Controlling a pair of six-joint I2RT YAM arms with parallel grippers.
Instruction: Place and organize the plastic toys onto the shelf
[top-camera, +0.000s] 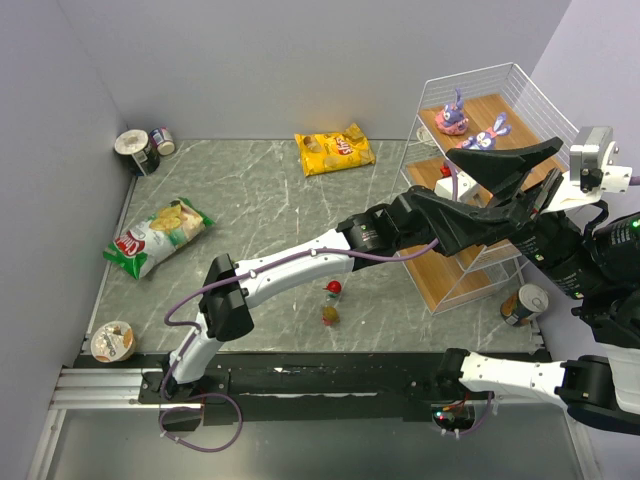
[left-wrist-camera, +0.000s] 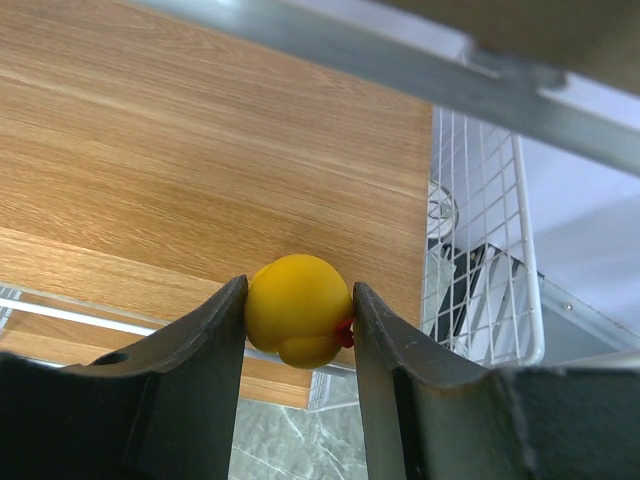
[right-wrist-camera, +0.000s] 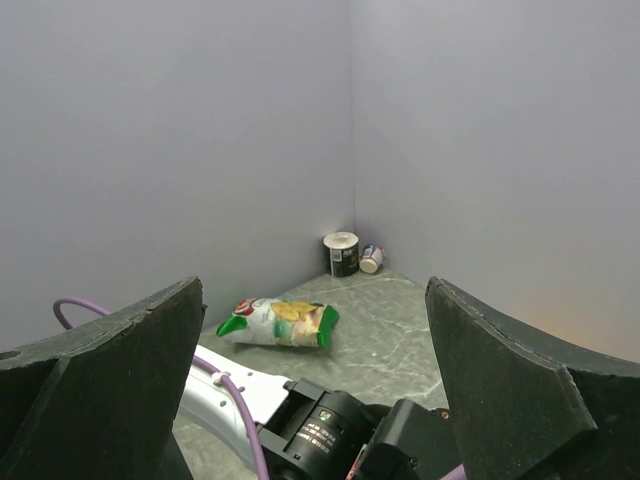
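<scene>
Left gripper: clamped on a yellow toy, one finger pressed to each side; a small red bit shows at the toy's 4 o'clock.
Toy's place: at the front edge of a slanted wood board of the shelf. Whether it touches the wood cannot be told.
Edges: a thin wire rail runs in from 9 o'clock just below the toy. A metal bar crosses overhead from 11 to 3 o'clock. The board's side edge ends at 3 o'clock against the white mesh wall.
Room: bare wood spreads beyond the toy from 10 to 12 o'clock in the left wrist view.
Right gripper: fingers spread wide apart and gripping nothing, raised over the left arm and facing the 10 o'clock corner.
Shelf position: 2 o'clock on the worktop, by the right wall; both arms crowd its front.
Top board: two purple bunnies, near each other.
Loose toys: a red toy and an olive toy, just beside each other near centre toward 6 o'clock, well apart from the shelf.
Snack bags: yellow bag at 12 o'clock, green bag at 9 o'clock.
Cans: corner cans at 10 o'clock, near-left can at 7 o'clock, right can at 4 o'clock just beside the shelf's near corner.
</scene>
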